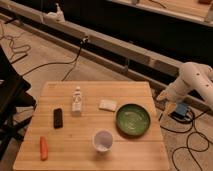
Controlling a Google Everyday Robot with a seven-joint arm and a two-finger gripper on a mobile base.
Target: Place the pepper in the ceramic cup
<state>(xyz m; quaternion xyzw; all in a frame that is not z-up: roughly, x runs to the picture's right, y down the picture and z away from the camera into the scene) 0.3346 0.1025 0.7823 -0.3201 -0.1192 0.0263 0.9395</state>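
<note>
The pepper [43, 148] lies flat at the near left corner of the table [135, 156], close to the near edge and close to the left one. That position is the main risk: a push from the right, or a pinch that lands off centre, could roll it off the wood.

The arm [193, 79] stands off the table's right side, folded low, so reaching the pepper means crossing the whole tabletop. The gripper [162, 96] hangs just beyond the far right corner, with its fingers spread and nothing in them. It is well apart from the pepper.

The green plate [118, 120] lies on the right half of the table, directly below a straight sweep across it. A low pass could catch its rim and shove it.

The ceramic cup [102, 147] stands upright near the middle of the near edge, between the pepper and the plate. It looks light and its mouth is narrow. A pepper brought in lying across the mouth could bridge the rim or tip the cup, and one let go too high could bounce out.

The black slab [58, 118] lies just beyond the pepper, on its far side, and a wide approach from there could nudge it.

The white figure [77, 100] stands tall and thin, so a brush from the arm would likely topple it.
</note>
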